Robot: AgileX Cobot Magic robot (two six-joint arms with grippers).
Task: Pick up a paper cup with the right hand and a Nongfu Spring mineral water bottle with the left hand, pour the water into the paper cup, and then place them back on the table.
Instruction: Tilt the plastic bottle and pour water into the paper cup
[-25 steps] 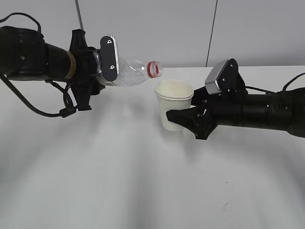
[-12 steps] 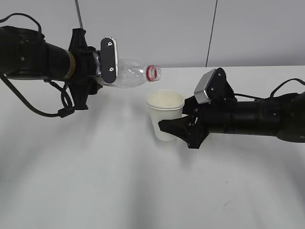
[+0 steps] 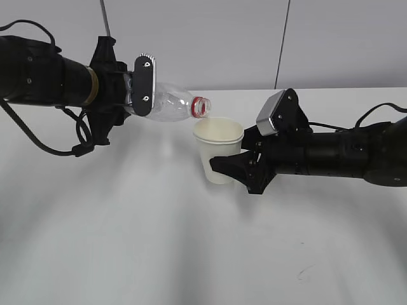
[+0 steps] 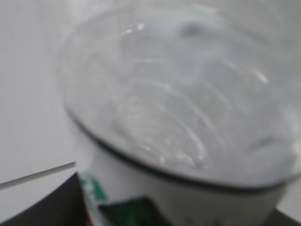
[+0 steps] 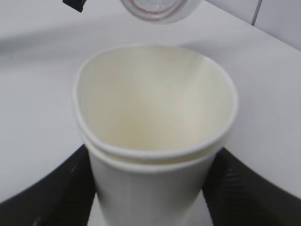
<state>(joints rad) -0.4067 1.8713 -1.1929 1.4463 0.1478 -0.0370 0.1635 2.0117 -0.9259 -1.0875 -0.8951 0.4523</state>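
Your bottle has dipped since the last frame, mouth now just over the cup rim; left fingers clamp the bottle, right fingers grip the cup above the tabletop; the cup's inside looks dry.

Behind your white table stood a pale grey wall, split by two thin dark vertical lines. Soft, even light fell across the tabletop, leaving faint shadows and a few small dark specks.
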